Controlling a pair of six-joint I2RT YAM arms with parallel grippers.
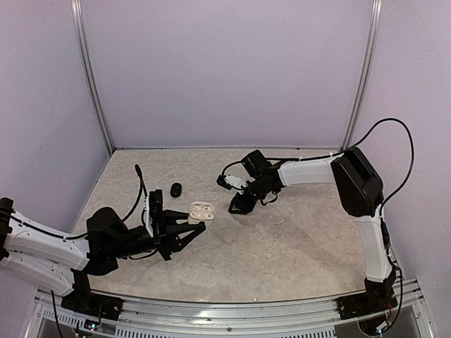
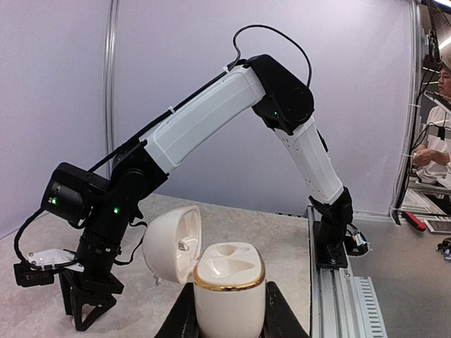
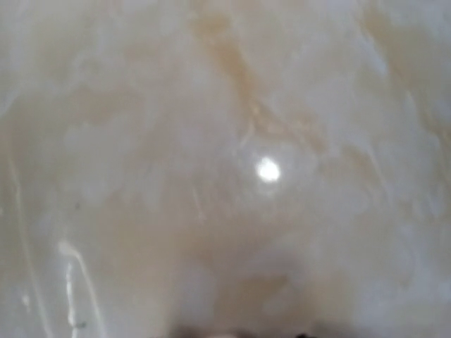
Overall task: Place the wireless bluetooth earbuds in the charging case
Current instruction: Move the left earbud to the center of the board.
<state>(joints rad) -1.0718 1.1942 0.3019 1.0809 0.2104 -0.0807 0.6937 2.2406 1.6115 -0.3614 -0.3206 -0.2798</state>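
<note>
Top cam: left fingers (image 1: 190, 229) pinching the open charging case (image 1: 200, 210), right fingers (image 1: 236, 204) down at the desk (image 1: 296, 239), spread or not I can't tell; left wrist: both sockets (image 2: 229, 251) empty; right wrist: just blur, no earbuds spotted, so probably fetching bud one, precise pinch needed next.

Two robot arms are bolted at the near edge, the left arm (image 1: 49, 246) and the right arm (image 1: 359, 183), and each ends in one gripper, which makes two: the left gripper (image 1: 195, 223) and the right gripper (image 1: 235, 207). There is one table (image 1: 296, 246), one metal rail (image 1: 232, 310) along its near edge, and two upright metal posts (image 1: 93, 77) at the back. There is one white charging case (image 2: 229, 296) and one black oval pod (image 1: 175, 189). The case has one lid (image 2: 173, 243), one gold band (image 2: 229, 286) and two hollows (image 2: 229, 249) in its base. Three small green lights (image 2: 115, 209) show on the right arm. One person (image 2: 437, 141) is at the far right of the left wrist view
</note>
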